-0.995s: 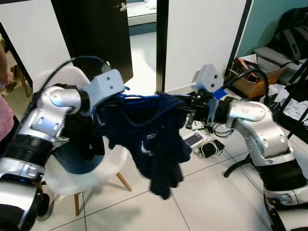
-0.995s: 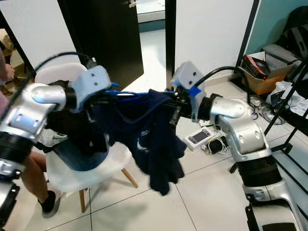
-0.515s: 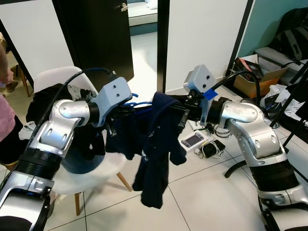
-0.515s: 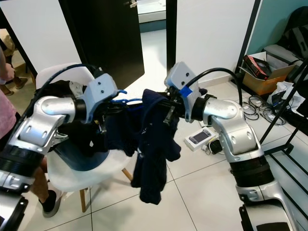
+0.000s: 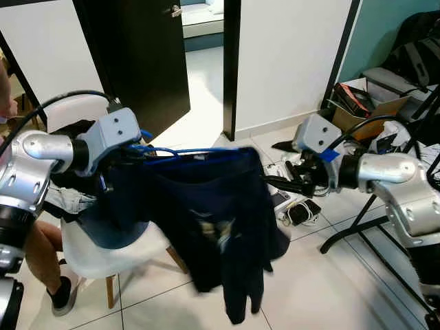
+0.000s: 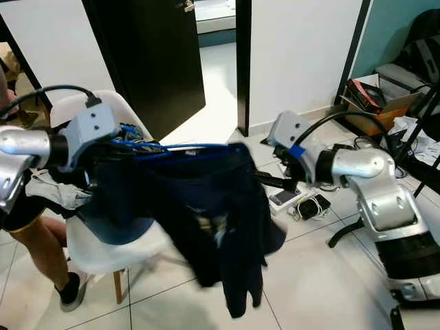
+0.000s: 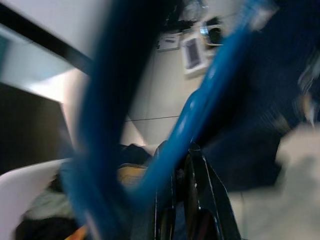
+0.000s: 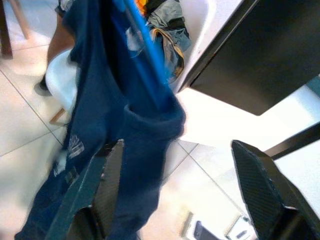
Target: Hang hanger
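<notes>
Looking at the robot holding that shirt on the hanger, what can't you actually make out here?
- Print on the dark shirt: motion-blurred in both eye views.
- Blue hanger: covered by the shirt; hook smeared in the left wrist view.
- Left gripper: finger contact hidden behind the shirt.
- Person: cut off by the edge.

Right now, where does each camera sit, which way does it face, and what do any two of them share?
Left eye view: on the head, looking forward and down at the dark shirt on the blue hanger; both silver arms show.
Right eye view: beside it, same scene, with the white chair.
Left wrist view: along the left tool, closed on the hanger.
Right wrist view: along the open right tool, facing the shirt's shoulder.
Shared: all four show the hanger and shirt.
</notes>
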You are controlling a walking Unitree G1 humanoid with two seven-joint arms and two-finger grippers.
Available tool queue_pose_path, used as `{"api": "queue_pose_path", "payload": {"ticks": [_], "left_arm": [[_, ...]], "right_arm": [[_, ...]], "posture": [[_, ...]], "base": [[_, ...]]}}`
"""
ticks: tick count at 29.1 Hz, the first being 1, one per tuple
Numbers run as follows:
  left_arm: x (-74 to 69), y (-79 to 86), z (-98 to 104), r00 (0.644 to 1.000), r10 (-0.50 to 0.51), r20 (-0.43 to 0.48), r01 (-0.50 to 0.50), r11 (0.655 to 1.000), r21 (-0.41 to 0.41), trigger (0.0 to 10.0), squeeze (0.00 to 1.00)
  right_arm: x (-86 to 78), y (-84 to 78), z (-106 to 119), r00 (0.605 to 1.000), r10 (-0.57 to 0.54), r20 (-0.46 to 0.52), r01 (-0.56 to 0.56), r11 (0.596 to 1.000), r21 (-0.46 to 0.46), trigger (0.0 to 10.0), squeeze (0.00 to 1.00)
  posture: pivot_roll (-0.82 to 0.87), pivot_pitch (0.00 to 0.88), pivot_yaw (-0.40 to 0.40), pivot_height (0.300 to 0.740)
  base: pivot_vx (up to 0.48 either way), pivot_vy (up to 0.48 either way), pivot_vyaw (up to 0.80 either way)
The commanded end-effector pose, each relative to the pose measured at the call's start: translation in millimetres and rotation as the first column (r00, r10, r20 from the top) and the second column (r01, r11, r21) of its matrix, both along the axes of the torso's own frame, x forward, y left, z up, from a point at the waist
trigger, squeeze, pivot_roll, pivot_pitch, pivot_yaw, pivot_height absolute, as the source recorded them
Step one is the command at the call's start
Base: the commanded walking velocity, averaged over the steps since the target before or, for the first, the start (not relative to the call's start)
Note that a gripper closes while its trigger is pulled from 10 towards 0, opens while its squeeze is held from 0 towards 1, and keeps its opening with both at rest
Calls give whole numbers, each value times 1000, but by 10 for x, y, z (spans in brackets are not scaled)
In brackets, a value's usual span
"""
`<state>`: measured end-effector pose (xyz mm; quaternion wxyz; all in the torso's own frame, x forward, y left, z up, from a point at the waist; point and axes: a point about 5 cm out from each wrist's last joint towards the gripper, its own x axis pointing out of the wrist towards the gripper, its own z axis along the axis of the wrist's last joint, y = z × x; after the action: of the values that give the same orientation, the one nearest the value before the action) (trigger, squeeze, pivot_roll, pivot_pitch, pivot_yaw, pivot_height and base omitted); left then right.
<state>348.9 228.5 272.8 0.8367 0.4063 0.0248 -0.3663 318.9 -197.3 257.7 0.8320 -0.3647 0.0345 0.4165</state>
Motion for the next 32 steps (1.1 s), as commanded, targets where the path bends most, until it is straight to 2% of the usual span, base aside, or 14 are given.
{"api": "queue_pose_path", "payload": {"ticks": [1, 5, 9, 11, 12, 13, 16, 18, 20, 23, 25, 28, 29, 32], "left_arm": [[14, 127, 144, 992, 88, 90, -84, 996, -43, 10000, 0], [13, 109, 153, 988, 99, 119, -91, 993, -77, 10000, 0], [16, 24, 160, 979, 97, 178, -72, 987, -141, 10000, 0], [26, -8, 182, 967, 115, 226, -76, 982, -175, 10000, 0], [26, -8, 182, 967, 115, 226, -76, 982, -175, 10000, 0], [32, -17, 203, 958, 132, 255, -81, 976, -201, 10000, 0], [42, -23, 262, 933, 166, 319, -81, 961, -265, 10000, 0], [43, -27, 269, 932, 163, 325, -74, 960, -270, 10000, 0], [42, -33, 276, 932, 152, 329, -65, 963, -261, 10000, 0], [27, -63, 298, 945, 73, 319, -10, 981, -195, 10000, 0], [17, -69, 305, 951, 42, 306, 14, 984, -177, 10000, 0], [10, -71, 311, 955, 18, 295, 29, 988, -153, 10000, 0], [9, -54, 284, 970, -23, 244, 40, 997, -67, 10000, 0], [4, -24, 238, 982, -57, 180, 53, 998, 29, 10000, 0]], "right_arm": [[17, -201, -100, 995, -95, -11, 93, 992, -90, 10000, 1000], [23, -231, -99, 993, -115, 2, 115, 989, -94, 10000, 1000], [74, -142, -31, 991, -130, 42, 128, 991, 40, 10000, 1000], [97, -41, 34, 991, -122, 47, 112, 977, 181, 10000, 1000], [97, -41, 34, 991, -122, 47, 112, 977, 181, 10000, 1000], [123, 21, 91, 991, -128, 40, 110, 945, 308, 10000, 0], [170, 233, 134, 994, -76, -75, 106, 781, 616, 10000, 0], [166, 290, 108, 993, -47, -105, 104, 754, 649, 10000, 0], [142, 357, 54, 992, -10, -128, 92, 756, 648, 10000, 0], [15, 478, -202, 974, 106, -200, 18, 843, 537, 10000, 0], [-24, 481, -272, 968, 128, -216, -4, 868, 497, 10000, 0], [-55, 470, -312, 964, 142, -226, -18, 880, 475, 10000, 0], [-95, 401, -274, 965, 157, -210, -39, 877, 479, 10000, 0], [-107, 306, -111, 978, 159, -134, -68, 852, 519, 10000, 0]], "posture": [[6, 16, 37, 740], [2, 10, 37, 740], [-1, 1, 36, 740], [-1, 0, 34, 740], [-1, 0, 34, 740], [-5, 0, 34, 740], [-7, 0, 29, 740], [-7, 0, 29, 740], [-5, 0, 27, 740], [2, 0, 26, 740], [6, 0, 27, 740], [6, 0, 27, 740], [8, 0, 30, 740], [8, 0, 34, 740]], "base": [[0, 0, 0], [0, 0, 0], [0, 0, 0], [0, 0, 0], [0, 0, 0], [0, 0, 0], [0, 0, 0], [0, 0, 0], [0, 0, 0], [0, 0, 0], [0, 0, 0], [0, 0, 0], [0, 0, 0], [0, 0, 0]]}}
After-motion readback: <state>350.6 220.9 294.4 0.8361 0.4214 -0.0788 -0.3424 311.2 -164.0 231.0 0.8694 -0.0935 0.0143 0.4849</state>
